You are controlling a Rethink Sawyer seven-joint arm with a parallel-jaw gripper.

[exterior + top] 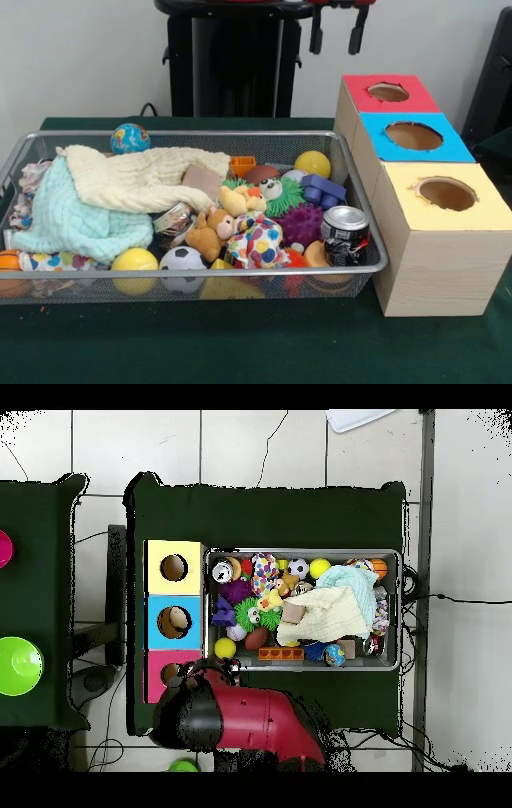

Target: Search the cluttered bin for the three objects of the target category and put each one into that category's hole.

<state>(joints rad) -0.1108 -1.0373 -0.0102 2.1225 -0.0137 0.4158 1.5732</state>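
Front view, black claw (337,32) drawn up at top edge, tips apart and empty, above red-topped end of pale wooden box, round hole in blue panel (413,135) just below, silver wire-mesh bin (352,156) of toys beside it on green table (240,344), clear bottles not discernible.

front view: low, across the table, faces the robot, close on bin (192,216) and box (424,200), gripper (337,30) tips at top edge | overhead view: high, straight down, robot base at bottom, whole table (330,504) plus floor | shared: bin (395,614), box (150,624), table (240,344), turned half round
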